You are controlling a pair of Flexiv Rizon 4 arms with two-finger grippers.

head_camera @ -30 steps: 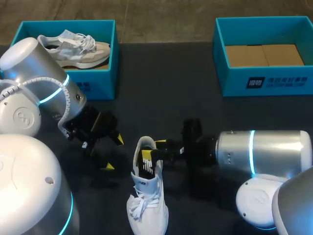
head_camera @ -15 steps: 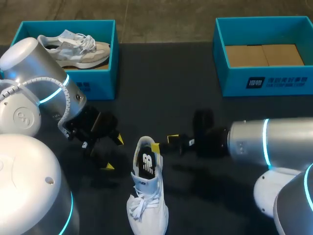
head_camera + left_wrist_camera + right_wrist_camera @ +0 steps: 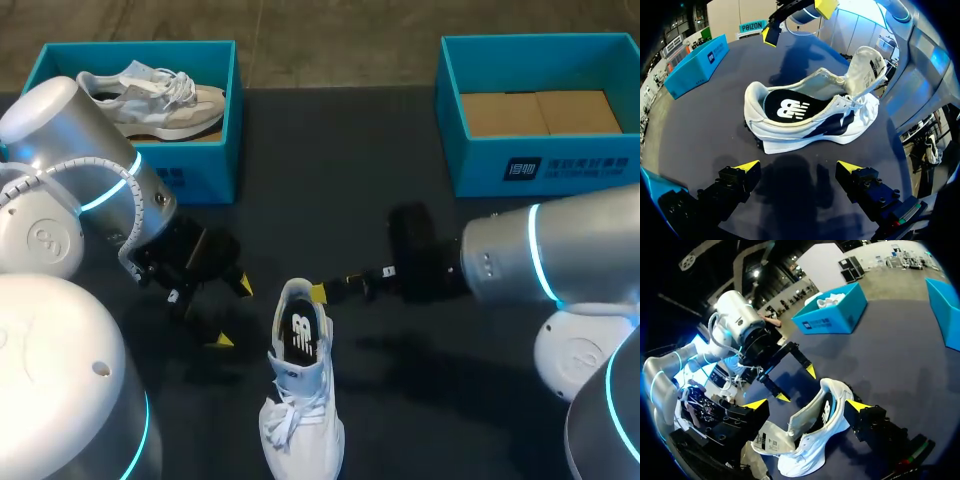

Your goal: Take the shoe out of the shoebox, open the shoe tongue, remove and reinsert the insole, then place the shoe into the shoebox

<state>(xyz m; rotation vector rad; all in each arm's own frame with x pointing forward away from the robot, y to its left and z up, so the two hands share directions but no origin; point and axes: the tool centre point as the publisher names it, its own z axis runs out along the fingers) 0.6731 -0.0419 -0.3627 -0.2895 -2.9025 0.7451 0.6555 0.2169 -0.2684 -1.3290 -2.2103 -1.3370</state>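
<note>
White shoe (image 3: 300, 390) out on the dark table (image 3: 340, 160), nothing held.
It lies between my arms, tongue (image 3: 865, 70) folded out, black insole (image 3: 787, 107) inside. The left gripper (image 3: 232, 312), fingers spread and empty, stands near its side. The right gripper (image 3: 335, 288), also spread and empty, hangs close by the heel. Free table runs ahead, up to the right shoebox (image 3: 540, 165) and the left shoebox (image 3: 215, 160) holding another shoe (image 3: 150, 100).

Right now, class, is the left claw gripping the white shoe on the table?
No: the left wrist view shows the left claw open, with the white shoe lying ahead of it, untouched.
</note>
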